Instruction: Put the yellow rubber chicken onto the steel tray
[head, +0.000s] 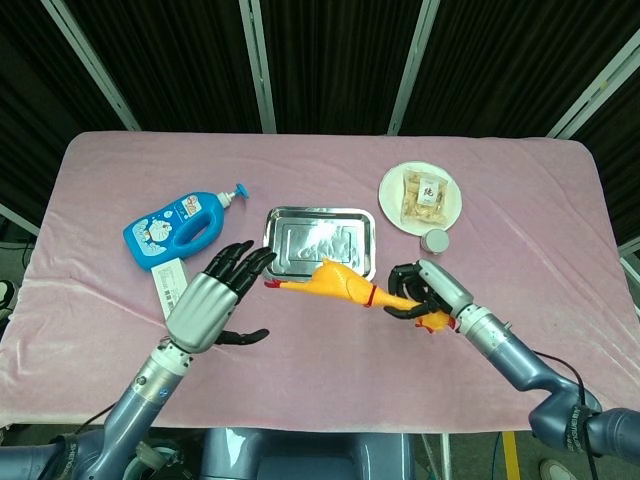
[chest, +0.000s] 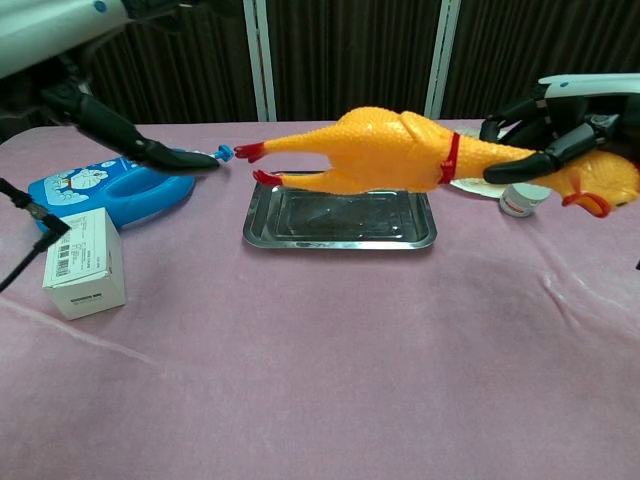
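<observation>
Midway through the carry, the right hand (head: 422, 293) clasps the yellow rubber chicken (head: 345, 285) by its neck, its body aloft over the near edge of the steel tray (head: 318, 243). Left hand (head: 208, 307) hangs apart, fingers spread, holding nothing. Next: shift further over the tray, lower, release.

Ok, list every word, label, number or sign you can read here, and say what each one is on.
Nothing reads clearly enough to quote.
Blue bottle: cartoon label with print, too small to read.
White box: barcode and fine print, too blurred.
Snack packet on the white plate: one dark character on a white label, not legible.
Small jar: no readable text.
Steel tray and rubber chicken: no text.
</observation>
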